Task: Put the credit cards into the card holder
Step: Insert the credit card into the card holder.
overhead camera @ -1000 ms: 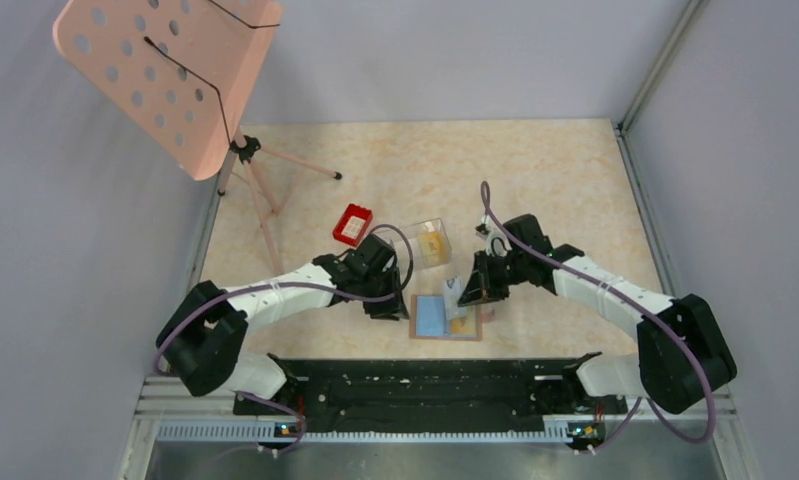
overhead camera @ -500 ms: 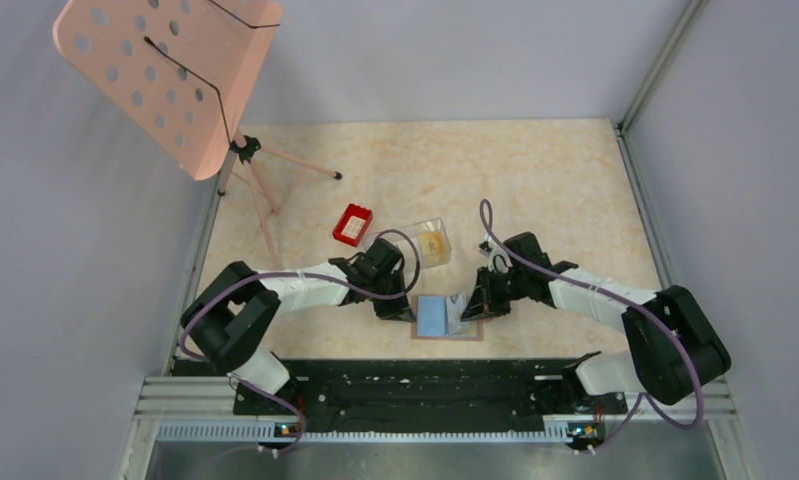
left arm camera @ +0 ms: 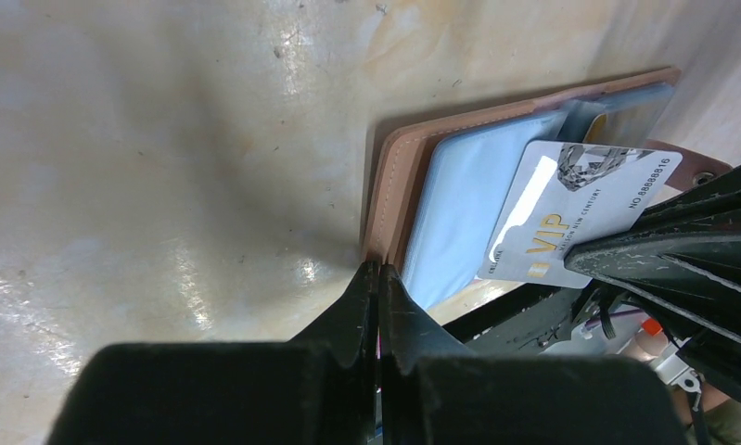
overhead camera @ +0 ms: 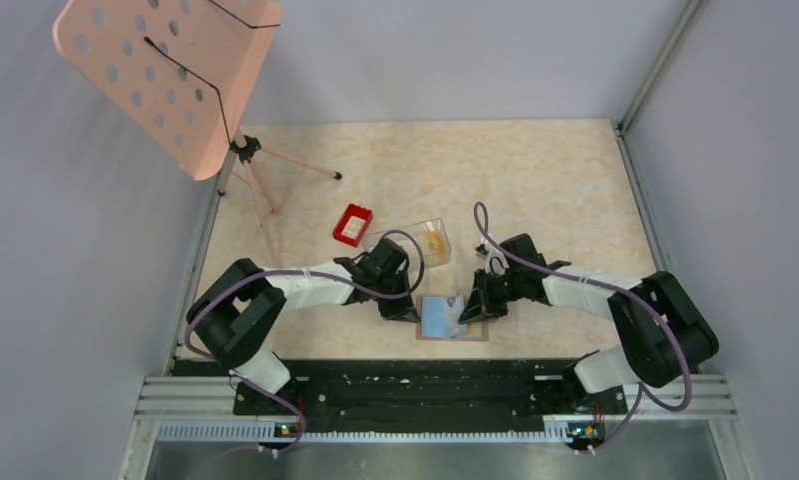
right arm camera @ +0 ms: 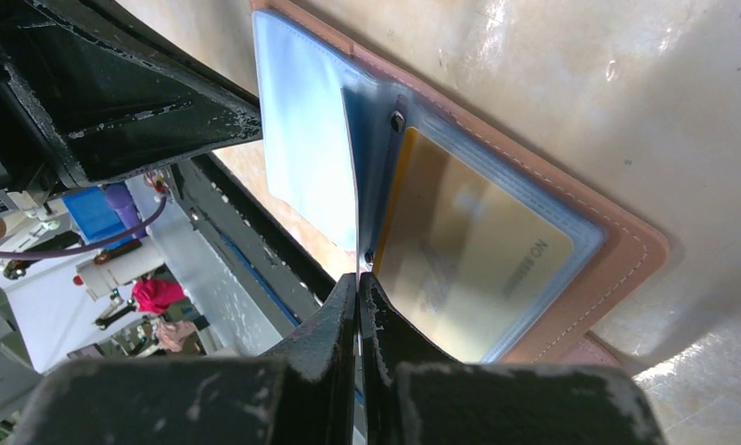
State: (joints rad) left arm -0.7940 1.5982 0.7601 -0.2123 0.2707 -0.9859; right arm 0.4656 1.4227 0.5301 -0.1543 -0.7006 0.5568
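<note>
Card holder (overhead camera: pixel 438 318) open, tan, blue-lined; yellow card (right arm camera: pixel 468 255) sleeved, white card (left arm camera: pixel 580 213) over it.

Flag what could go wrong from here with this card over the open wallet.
The left gripper touches only the card holder's outer edge; a push could slide it.
The right gripper pinches the whitish card by one thin edge, so it may twist or slip.
The gold card fills one pocket; a jam is possible.

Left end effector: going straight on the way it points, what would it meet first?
Probably the card holder, at its tan stitched edge; the left end effector has its shut tips right by it, though contact is unclear.
</note>
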